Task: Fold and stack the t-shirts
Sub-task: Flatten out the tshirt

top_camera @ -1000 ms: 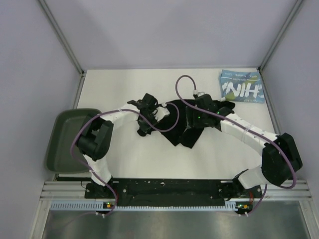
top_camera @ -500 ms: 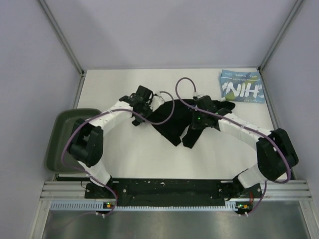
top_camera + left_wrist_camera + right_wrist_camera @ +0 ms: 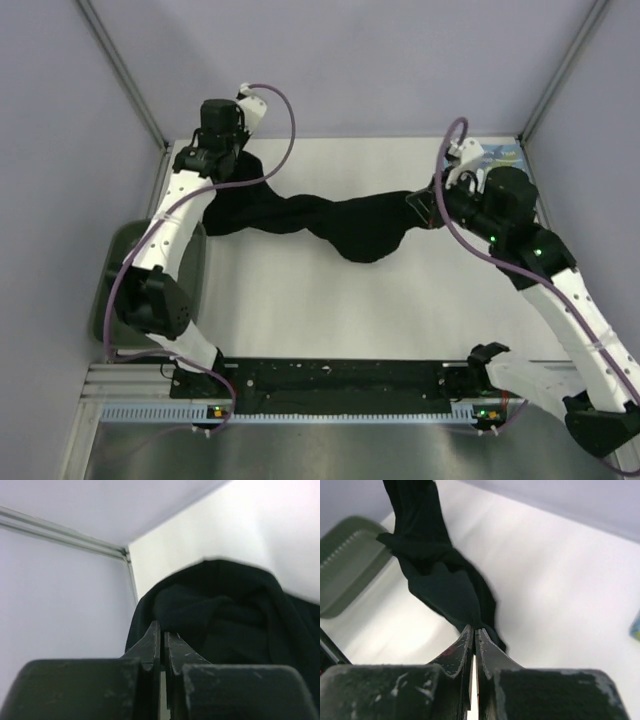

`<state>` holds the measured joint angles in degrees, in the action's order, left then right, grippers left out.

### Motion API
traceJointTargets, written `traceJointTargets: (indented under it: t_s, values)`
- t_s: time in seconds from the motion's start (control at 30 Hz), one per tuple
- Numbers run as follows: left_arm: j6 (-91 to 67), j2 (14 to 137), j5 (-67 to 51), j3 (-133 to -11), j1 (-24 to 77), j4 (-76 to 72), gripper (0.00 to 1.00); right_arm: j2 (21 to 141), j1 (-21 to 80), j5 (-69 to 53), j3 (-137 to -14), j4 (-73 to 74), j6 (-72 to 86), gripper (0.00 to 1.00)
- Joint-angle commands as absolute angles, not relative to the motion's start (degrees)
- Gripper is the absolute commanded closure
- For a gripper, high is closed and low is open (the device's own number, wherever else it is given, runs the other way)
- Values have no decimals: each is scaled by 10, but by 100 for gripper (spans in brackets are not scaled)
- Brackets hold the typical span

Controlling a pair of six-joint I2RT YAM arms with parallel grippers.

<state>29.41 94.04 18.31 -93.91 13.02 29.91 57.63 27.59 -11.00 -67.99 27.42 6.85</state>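
The black t-shirt [image 3: 350, 228] hangs stretched above the table between both grippers, sagging in the middle. My left gripper [image 3: 226, 162] is raised at the far left corner and is shut on one end of the shirt [image 3: 225, 610]. At the right, my right gripper [image 3: 422, 205] is shut on the other end, and the dark fabric [image 3: 440, 580] trails away from its closed tips [image 3: 474, 629]. The left wrist view shows its jaws [image 3: 162, 630] pressed together against black cloth. Only a sliver of the light blue t-shirt [image 3: 506, 155] shows at the far right corner, behind the right arm.
A dark green tray [image 3: 112, 295] sits off the table's left edge, partly behind the left arm, and appears in the right wrist view [image 3: 345, 575]. Grey walls with metal rails [image 3: 125, 75] enclose the white table [image 3: 320, 310] on three sides.
Both arms have swung apart and lifted, left to the far left corner and right toward the right. The bunched black shirt is now pulled out long between them. The right gripper closed on it.
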Motion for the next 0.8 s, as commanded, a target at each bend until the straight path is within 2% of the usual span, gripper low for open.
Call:
traceJointTargets:
  t_s: [0.0, 0.37, 0.4, 0.43, 0.5, 0.53, 0.67, 0.77]
  values:
    - [337, 918, 190, -996, 133, 264, 100, 532, 244, -149, -695, 276, 24, 100]
    - [354, 1035, 118, -1002, 134, 212, 100, 535, 194, -178, -632, 279, 44, 100]
    - [359, 1058, 110, -1010, 134, 214, 94, 540, 190, -177, -629, 278, 46, 100]
    - [362, 1079, 105, -1024, 134, 221, 75, 545, 186, -176, -627, 279, 45, 100]
    - [358, 1134, 118, -1054, 135, 228, 11, 553, 175, -178, -621, 276, 47, 100]
    - [354, 1155, 130, -1077, 135, 235, 1, 557, 167, -184, -621, 276, 51, 100]
    - [323, 1181, 106, -1160, 134, 301, 1, 566, 156, -195, -620, 273, 54, 100]
    - [338, 1119, 32, -1086, 134, 287, 1, 571, 155, -195, -614, 272, 51, 100]
